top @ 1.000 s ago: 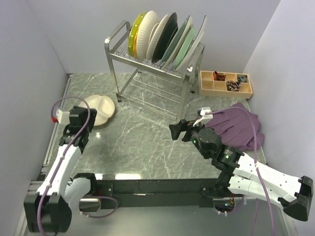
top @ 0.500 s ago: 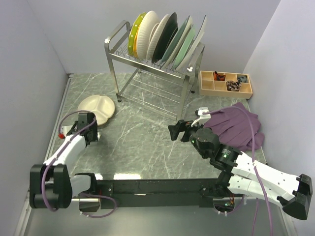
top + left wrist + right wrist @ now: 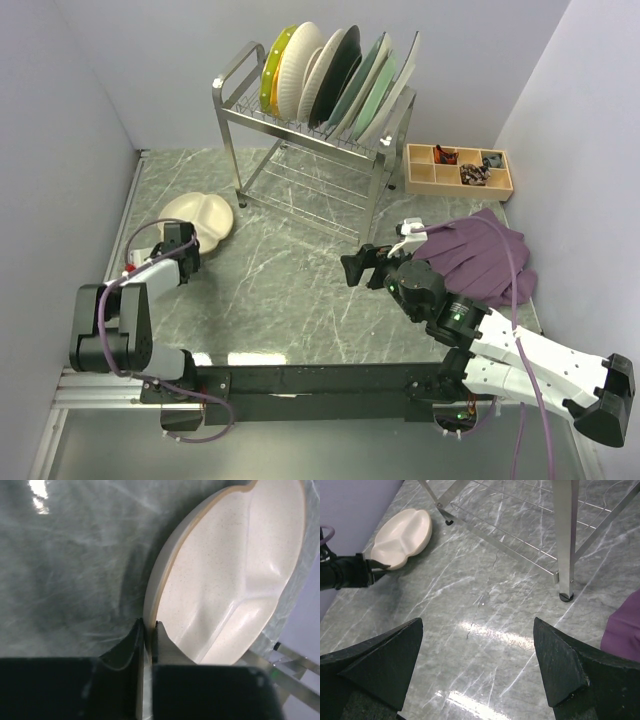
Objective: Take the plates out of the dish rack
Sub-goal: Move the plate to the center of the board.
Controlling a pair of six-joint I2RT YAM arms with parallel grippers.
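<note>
Fig. Layout, taken from your fingers. Your left gripper (image 3: pixel 149 630) straddles the rim of the divided plate (image 3: pixel 225 580), one finger on each side. The plate rests on the table (image 3: pixel 290 290) and extends ahead and right of those fingers. Ahead and right of your right gripper (image 3: pixel 477 625) stands a leg of the dish rack (image 3: pixel 563 540); the divided plate lies far ahead and left. The plates (image 3: pixel 330 80) stand on edge in the rack's upper tier. The compartment tray (image 3: pixel 458 170) sits right of the rack, with a purple cloth before the tray.

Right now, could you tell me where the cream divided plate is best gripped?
Probably by its near rim, coming in low from the left arm's side. The cream divided plate lies flat, so only its raised edge gives the fingers purchase; the left gripper pinches there.
</note>
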